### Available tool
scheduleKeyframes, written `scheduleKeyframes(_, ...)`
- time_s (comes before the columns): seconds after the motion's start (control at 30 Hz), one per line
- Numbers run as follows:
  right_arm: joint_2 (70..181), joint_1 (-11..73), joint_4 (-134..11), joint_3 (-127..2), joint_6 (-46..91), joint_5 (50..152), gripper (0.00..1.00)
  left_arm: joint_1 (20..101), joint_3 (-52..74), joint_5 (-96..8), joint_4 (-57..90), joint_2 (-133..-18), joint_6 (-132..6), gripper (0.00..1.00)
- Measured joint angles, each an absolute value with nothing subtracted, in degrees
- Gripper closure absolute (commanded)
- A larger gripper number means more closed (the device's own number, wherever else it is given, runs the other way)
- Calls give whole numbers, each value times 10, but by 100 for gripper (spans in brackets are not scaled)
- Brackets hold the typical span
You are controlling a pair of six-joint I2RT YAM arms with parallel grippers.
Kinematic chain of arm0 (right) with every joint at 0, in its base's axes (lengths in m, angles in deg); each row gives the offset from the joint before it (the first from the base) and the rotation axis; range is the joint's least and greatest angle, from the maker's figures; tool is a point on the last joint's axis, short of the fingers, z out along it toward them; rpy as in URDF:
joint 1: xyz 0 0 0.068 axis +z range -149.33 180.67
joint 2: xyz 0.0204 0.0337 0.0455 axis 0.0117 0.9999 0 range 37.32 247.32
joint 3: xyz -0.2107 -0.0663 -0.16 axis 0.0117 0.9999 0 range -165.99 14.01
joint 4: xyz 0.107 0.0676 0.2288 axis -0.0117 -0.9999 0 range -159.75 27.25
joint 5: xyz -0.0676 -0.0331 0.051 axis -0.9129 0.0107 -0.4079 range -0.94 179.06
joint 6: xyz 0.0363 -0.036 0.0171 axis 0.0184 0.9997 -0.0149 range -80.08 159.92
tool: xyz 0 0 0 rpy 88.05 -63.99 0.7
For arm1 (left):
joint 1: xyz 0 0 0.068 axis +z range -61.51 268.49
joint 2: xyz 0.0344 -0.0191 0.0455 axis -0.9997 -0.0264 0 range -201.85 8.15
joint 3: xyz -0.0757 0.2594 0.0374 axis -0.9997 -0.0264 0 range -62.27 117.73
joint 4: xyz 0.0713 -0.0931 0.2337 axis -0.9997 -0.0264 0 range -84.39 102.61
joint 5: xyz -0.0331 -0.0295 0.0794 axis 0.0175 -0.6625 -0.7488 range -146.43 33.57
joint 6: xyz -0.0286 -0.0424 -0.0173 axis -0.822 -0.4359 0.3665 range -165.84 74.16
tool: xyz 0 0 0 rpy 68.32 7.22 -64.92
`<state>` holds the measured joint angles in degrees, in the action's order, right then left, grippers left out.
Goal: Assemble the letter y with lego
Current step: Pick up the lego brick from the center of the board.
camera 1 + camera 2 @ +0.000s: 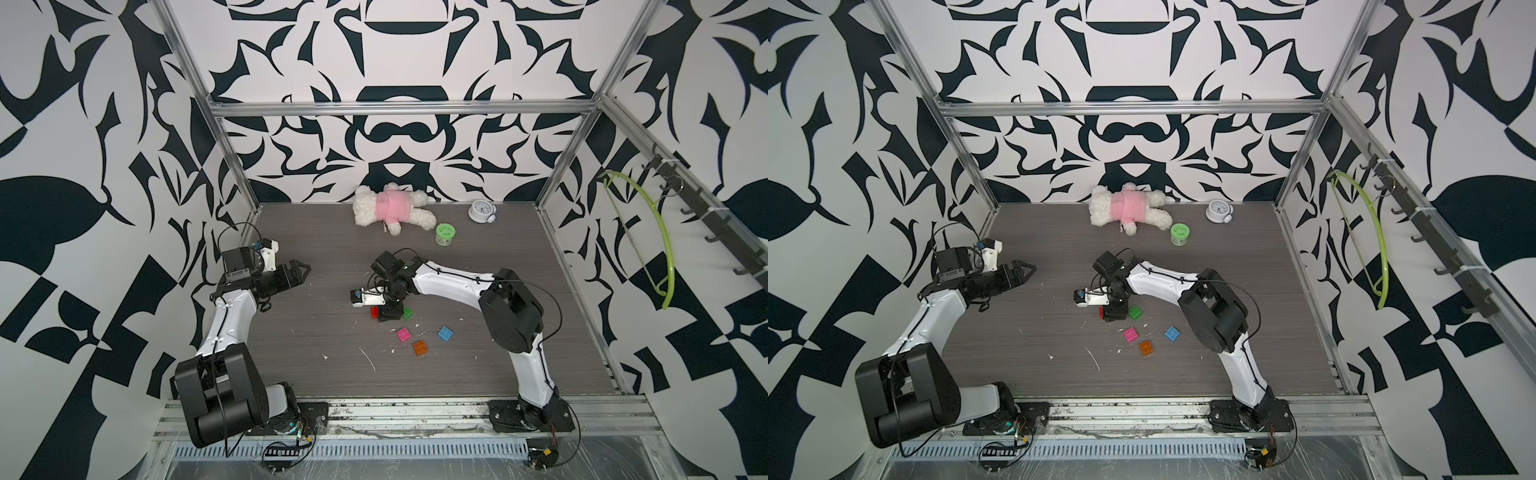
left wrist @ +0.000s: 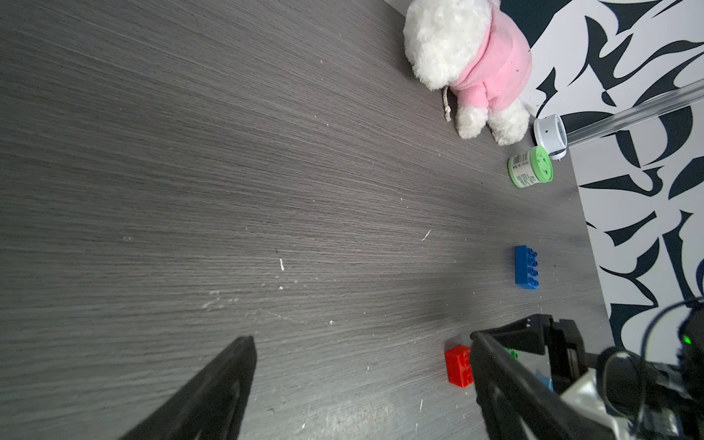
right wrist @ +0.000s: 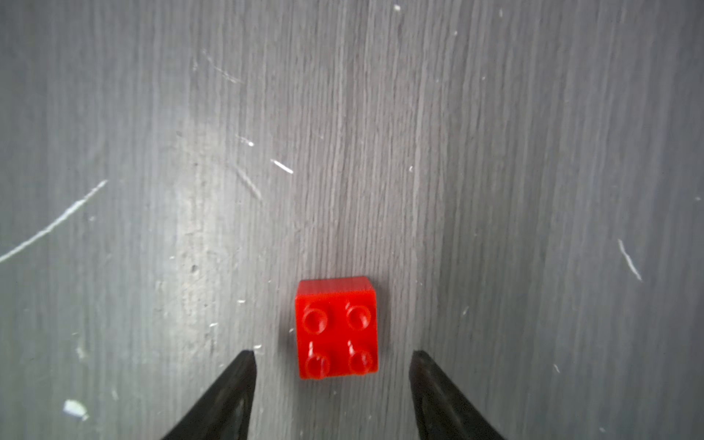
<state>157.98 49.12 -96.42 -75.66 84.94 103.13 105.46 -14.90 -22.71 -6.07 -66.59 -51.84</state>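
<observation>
Right wrist: red brick (image 3: 336,327) btwn tool (image 3: 332,353) tips (untouched).

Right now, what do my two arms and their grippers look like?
Both the left arm and right arm have white link covers between bulky black joint housings, with thin black cables running along them. The left gripper and right gripper are black with tapered, pointed fingers; a small white camera box sits at each wrist.
</observation>
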Motion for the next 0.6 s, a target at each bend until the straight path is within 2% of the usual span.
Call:
scheduleKeyframes(0.23,1610,486,-958,-788,856,1046,43,1058,-149,-227,-60,-666,-518,8)
scheduleKeyframes(0.37,1616,486,-955,-791,859,1054,51,1059,-149,-227,-60,-666,-518,7)
scheduleKeyframes(0.5,1619,483,-955,-793,860,1061,63,1060,-150,-227,-58,-666,-518,8)
scheduleKeyframes(0.6,1619,480,-954,-796,863,1063,64,1061,-150,-227,-56,-666,-519,7)
